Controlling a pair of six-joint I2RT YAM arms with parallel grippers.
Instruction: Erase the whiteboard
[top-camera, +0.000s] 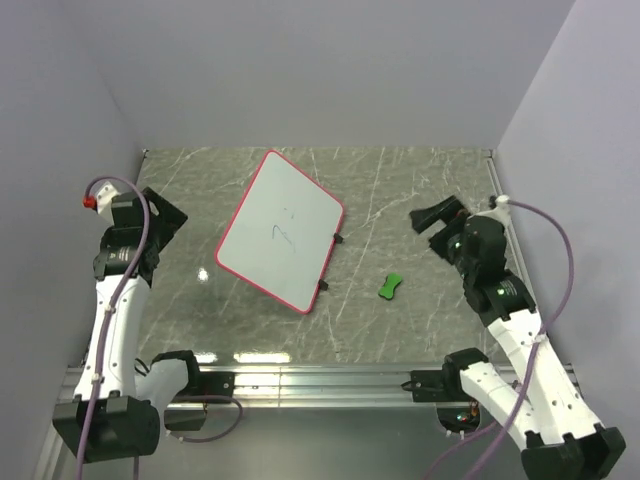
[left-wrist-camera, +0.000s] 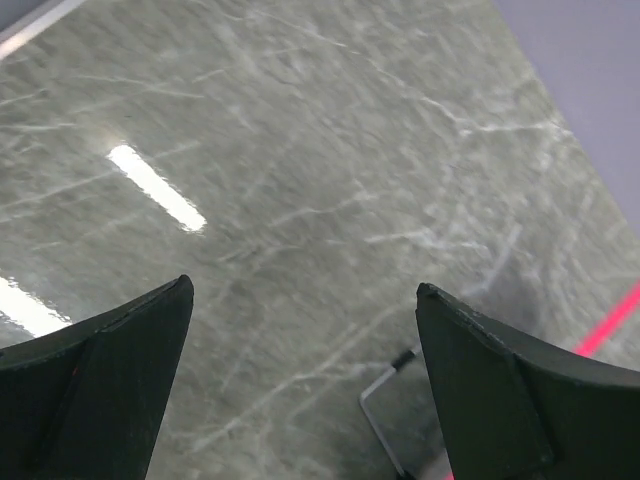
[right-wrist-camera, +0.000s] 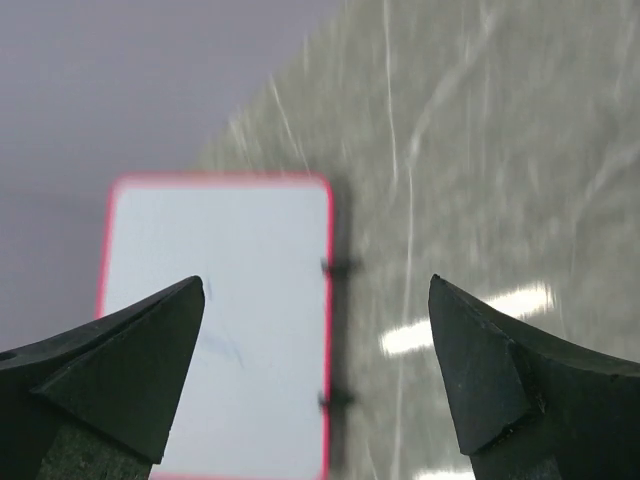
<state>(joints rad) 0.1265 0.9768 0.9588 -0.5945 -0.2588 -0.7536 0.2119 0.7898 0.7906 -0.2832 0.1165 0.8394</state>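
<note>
The whiteboard (top-camera: 280, 230) lies flat on the grey marbled tabletop (top-camera: 400, 180), left of centre and turned at an angle, one corner pointing toward the back wall. Its thin red rim runs all the way round, and two small black tabs (top-camera: 339, 239) stick out from its right-hand edge. A few faint pen marks (top-camera: 285, 236) sit near the middle of the white surface. A small green eraser (top-camera: 390, 286) rests on the tabletop to the right of the board, apart from it.

The left claw (top-camera: 168, 220) hangs above the tabletop just left of the board, released, with nothing between its fingers. The right claw (top-camera: 432, 218) is well to the right, past the eraser, spread wide and empty too; its wrist view looks across at the board.
</note>
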